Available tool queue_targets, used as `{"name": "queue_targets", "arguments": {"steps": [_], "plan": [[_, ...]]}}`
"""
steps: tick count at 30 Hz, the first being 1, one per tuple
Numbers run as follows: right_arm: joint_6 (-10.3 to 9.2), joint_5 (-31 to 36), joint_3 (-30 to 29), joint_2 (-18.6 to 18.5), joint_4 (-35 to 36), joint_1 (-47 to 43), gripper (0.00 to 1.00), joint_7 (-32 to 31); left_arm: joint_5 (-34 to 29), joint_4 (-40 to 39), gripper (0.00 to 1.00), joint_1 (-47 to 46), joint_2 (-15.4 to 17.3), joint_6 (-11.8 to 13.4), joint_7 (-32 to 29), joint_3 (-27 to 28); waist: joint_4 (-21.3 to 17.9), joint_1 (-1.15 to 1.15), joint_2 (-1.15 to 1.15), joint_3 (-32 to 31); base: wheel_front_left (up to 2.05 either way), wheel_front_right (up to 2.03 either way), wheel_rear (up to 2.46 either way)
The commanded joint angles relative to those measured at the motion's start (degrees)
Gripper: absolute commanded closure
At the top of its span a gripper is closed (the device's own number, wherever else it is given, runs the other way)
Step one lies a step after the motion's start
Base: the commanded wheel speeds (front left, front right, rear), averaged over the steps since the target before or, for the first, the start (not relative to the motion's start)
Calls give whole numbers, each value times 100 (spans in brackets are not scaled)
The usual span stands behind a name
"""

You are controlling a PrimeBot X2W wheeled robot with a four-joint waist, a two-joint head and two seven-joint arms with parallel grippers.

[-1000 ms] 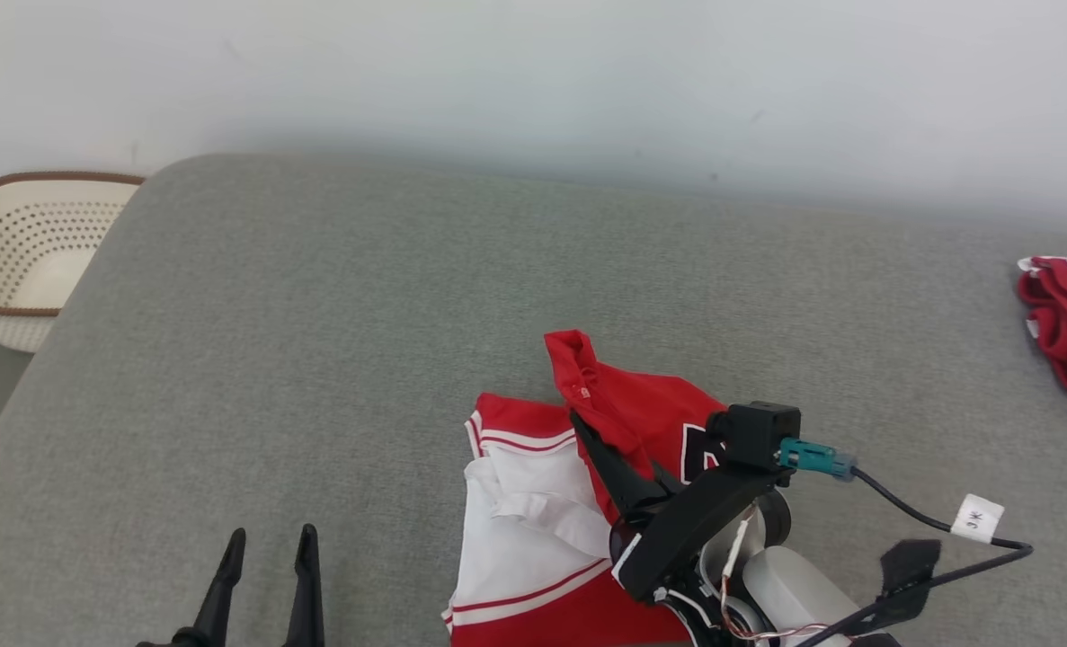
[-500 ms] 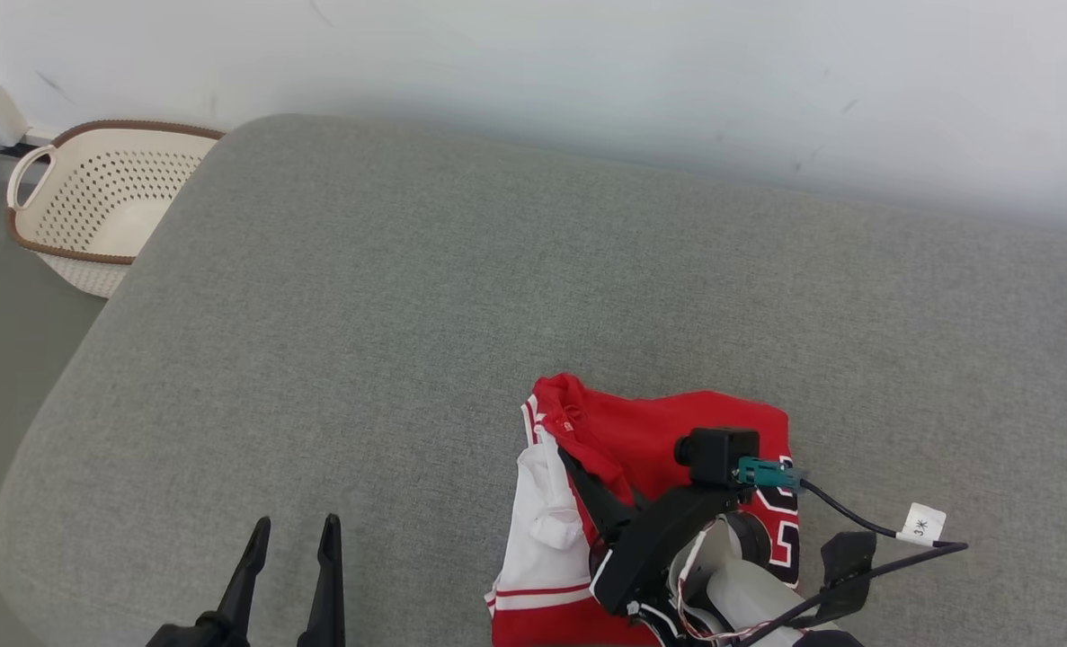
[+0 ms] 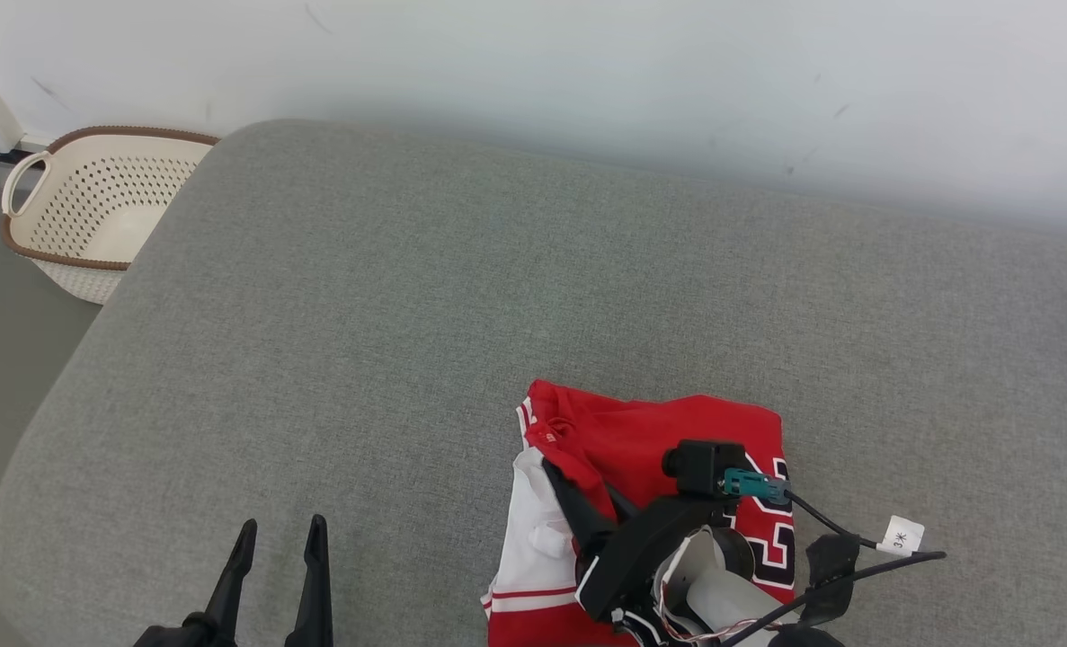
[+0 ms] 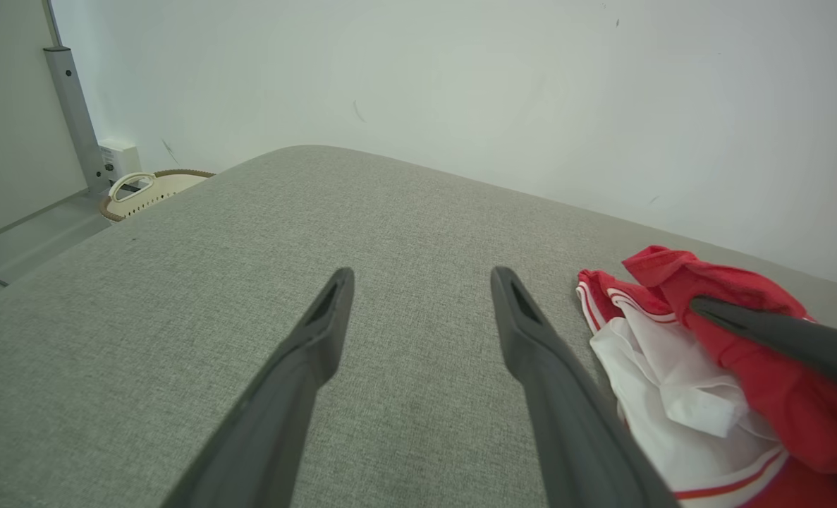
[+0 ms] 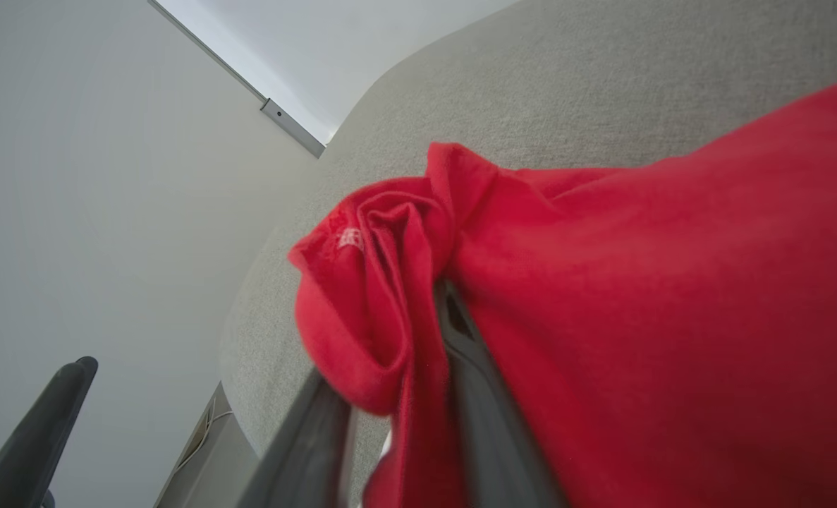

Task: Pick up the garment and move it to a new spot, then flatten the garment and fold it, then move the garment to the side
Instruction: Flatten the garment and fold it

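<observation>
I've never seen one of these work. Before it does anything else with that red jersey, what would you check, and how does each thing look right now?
1. Red and white jersey lying flat: not ok. It is bunched, its white inside shows, and one fold is raised.
2. Right gripper hold: cannot tell. Cloth sits between its fingers, but how tightly is unclear.
3. Left gripper free: ok. It is open, holds nothing, and is apart from the jersey.
4. Room on the grey cushion left of the jersey: ok. The fabric there is bare.
5. Laundry basket out of the way: ok. It stands off the cushion's far left corner.
</observation>
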State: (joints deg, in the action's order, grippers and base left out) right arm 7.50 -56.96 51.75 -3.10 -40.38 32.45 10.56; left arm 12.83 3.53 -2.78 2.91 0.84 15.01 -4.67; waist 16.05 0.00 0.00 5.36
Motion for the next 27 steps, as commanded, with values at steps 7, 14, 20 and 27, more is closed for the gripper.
{"name": "queue_targets", "arguments": {"steps": [7,14,20,27], "plan": [[-3,-152,353,-57,256,247,0,332,1,-2,0,42,1,14,22,111,-51,0,0,-30,0,0,0],[-3,-40,31,-587,1212,159,0,463,-36,-77,0,204,1,26,22,249,-170,0,0,-105,0,0,0],[-3,579,-945,-1036,1898,-255,0,466,-72,-168,0,281,2,42,22,331,-261,0,0,-145,0,0,0],[-3,1105,-1671,-1372,1993,-875,0,460,-93,-279,0,303,1,48,22,398,-329,0,0,-181,0,0,0]]}}
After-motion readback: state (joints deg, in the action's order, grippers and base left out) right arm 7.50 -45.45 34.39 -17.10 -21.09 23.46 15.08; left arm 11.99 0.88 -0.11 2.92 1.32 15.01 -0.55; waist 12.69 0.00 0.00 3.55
